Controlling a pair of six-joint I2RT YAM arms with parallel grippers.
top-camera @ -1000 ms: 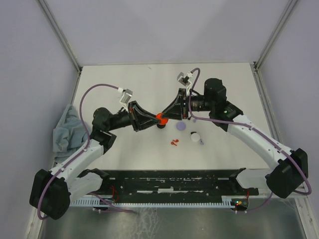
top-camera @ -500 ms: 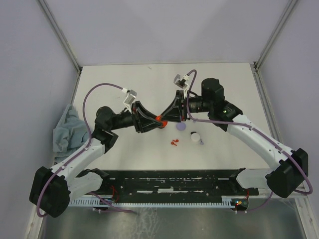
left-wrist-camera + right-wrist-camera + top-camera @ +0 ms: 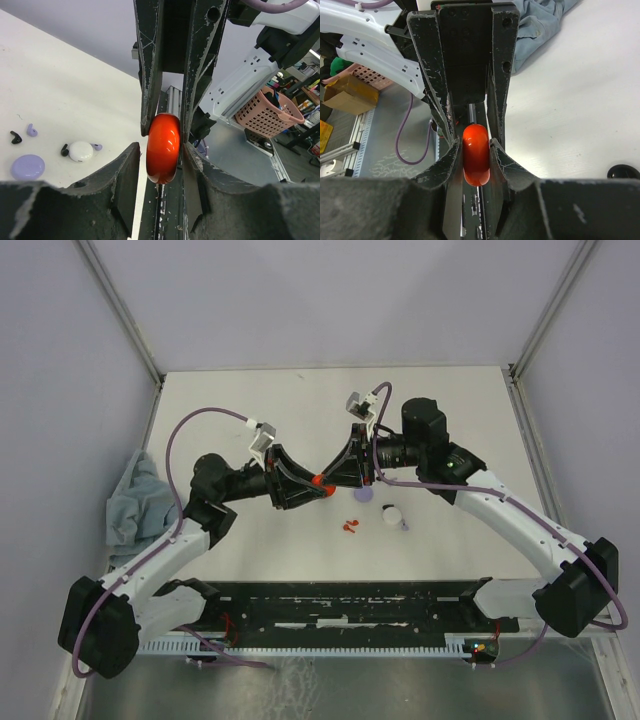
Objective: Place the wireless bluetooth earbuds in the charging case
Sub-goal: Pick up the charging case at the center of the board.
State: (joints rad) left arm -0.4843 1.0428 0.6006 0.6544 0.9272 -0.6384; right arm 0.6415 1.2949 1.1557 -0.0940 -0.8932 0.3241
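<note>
**Both tools on the red case, earbuds loose on the worktop**

My two tools meet tip to tip over the middle of the worktop. The red charging case sits between them, turned on edge. My right tool is closed narrow on it, with a pad pressing against each flat face of the disc. My left tool comes in from the opposite side and is only slightly parted. Its fingers flank the same case, and a dark sliver of gap shows along one face. On the other face I think there is also a gap, though the view is too tight to be sure. The grip on the case is therefore the right tool's.

The wireless bluetooth earbuds lie loose on the worktop, apart from the red case. A red pair lies close together just nearer to my bases than the meeting tools. In my left wrist view, a black bud and a lavender bud lie side by side. A second black bud and a second lavender bud lie just beside the white case, one on each side. The lavender case lies flat near them. A crumpled blue-grey cloth is bunched at the left edge of the worktop.
</note>
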